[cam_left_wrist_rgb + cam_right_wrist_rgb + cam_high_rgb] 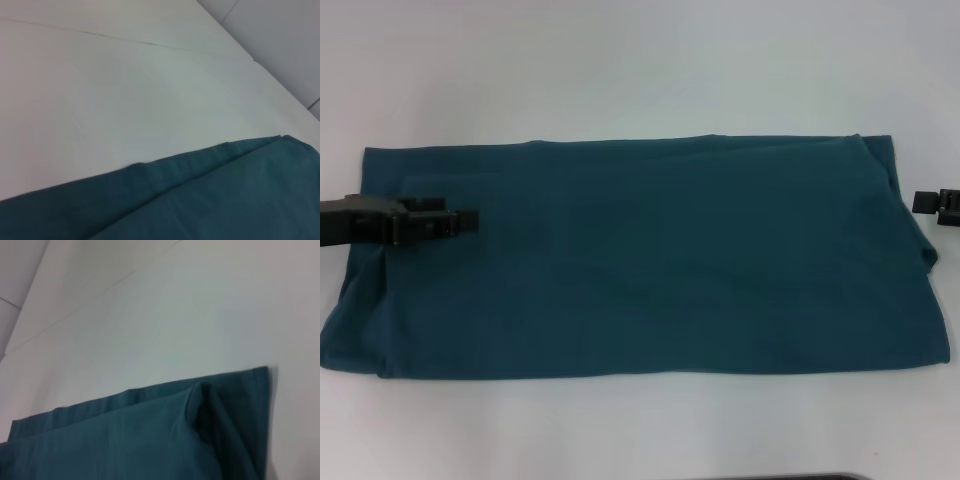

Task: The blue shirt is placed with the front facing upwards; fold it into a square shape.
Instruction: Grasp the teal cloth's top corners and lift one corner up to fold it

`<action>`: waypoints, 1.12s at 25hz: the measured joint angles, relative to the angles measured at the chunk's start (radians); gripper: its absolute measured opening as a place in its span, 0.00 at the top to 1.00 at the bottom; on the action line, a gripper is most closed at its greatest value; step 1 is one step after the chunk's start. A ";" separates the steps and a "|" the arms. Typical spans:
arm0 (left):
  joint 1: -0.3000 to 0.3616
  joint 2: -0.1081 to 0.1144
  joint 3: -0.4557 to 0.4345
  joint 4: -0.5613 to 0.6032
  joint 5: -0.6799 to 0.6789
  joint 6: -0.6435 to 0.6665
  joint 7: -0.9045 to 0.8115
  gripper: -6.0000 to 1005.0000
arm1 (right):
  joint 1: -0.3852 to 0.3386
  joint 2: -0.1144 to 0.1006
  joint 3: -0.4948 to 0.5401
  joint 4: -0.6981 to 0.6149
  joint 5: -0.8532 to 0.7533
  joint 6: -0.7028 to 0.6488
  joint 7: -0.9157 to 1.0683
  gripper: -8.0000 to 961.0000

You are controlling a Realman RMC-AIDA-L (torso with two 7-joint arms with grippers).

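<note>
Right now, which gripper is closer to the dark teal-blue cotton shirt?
Left. The left gripper is over the dark teal-blue cotton shirt at its left end. The right gripper sits just off its right edge, above the white table.

The blue shirt (210, 200) lies folded, layered edges on a white table (125, 90).

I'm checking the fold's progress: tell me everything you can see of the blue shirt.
The blue shirt is dark teal, soft-looking cloth, lying flat on the white table as a wide rectangle, plain side up, no lettering or collar showing. Layered edges run along its far side, with a tucked fold at its right end. The left end effector is over its left end; the right end effector stays clear.
</note>
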 joint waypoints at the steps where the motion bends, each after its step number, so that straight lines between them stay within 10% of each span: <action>1: 0.000 0.000 0.000 0.000 0.000 0.000 0.000 0.28 | 0.000 0.000 0.000 -0.004 0.000 0.000 0.000 0.18; 28: -0.001 0.004 0.000 0.000 0.000 -0.013 0.002 0.28 | 0.019 0.025 -0.045 -0.036 0.000 -0.009 -0.004 0.17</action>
